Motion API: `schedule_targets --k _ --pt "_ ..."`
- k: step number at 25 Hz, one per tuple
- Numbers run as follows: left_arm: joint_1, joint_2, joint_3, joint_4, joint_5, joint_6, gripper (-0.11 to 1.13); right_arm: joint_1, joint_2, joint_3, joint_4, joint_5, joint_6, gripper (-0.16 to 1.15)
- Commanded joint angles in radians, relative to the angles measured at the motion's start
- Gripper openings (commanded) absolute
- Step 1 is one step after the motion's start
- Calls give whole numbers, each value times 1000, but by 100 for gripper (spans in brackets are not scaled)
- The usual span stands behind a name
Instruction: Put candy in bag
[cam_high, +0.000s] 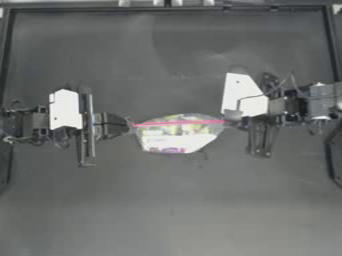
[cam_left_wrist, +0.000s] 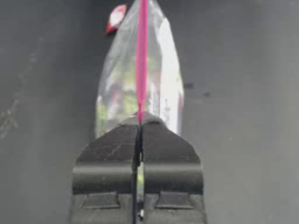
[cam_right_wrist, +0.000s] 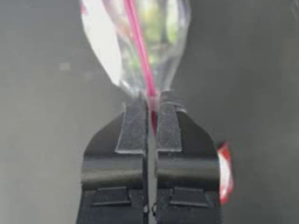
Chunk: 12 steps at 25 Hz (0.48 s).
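Note:
The bag (cam_high: 177, 134) is a clear pouch with a pink seal strip and multicoloured contents, stretched between both grippers at the table's middle. My left gripper (cam_high: 127, 125) is shut on its left end, and the left wrist view shows the jaws (cam_left_wrist: 140, 124) pinching the strip of the bag (cam_left_wrist: 125, 87). At the right end my right gripper (cam_high: 237, 121) is shut on the strip (cam_right_wrist: 151, 105) of the bag (cam_right_wrist: 152, 26). The candy (cam_left_wrist: 116, 18), red with a white patch, lies on the table just past the bag's right end, beside the right gripper's finger (cam_right_wrist: 225, 173).
The dark table (cam_high: 167, 200) spreads out in front of and behind the bag. A raised rim (cam_high: 167, 9) runs along the back edge, with rails down both sides. Each arm's body sits at its own side of the table.

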Motion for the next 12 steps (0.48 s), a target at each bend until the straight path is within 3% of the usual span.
schedule_targets --k 1,12 --pt "5 -23 -5 0 3 -2 3 -15 -37 14 -9 31 17 5" --pt "8 -23 -18 2 3 0 3 -11 -55 -5 -12 17 34 5"
